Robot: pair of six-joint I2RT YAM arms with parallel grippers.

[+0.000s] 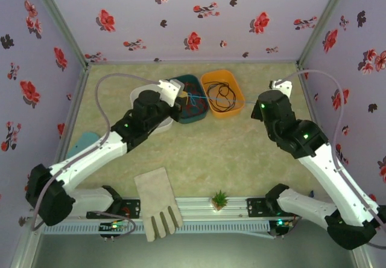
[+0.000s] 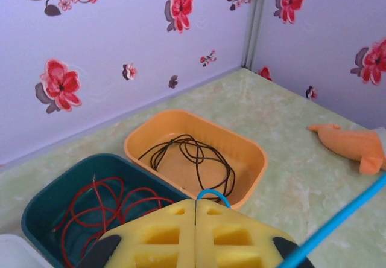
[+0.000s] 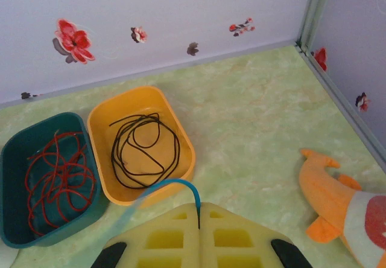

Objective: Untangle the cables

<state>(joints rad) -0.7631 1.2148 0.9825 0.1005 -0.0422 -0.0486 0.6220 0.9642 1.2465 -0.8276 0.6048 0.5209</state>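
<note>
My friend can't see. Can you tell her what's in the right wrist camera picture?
A yellow claw at the bottom is shut on a blue cable that curls off left. Beyond it an orange tub holds a black cable and a teal tub holds a red cable. An orange toy fish lies at the right.

Nothing readable is showing in any of the views: no text, label, brand, number or sign is appearing legibly on anything.
</note>
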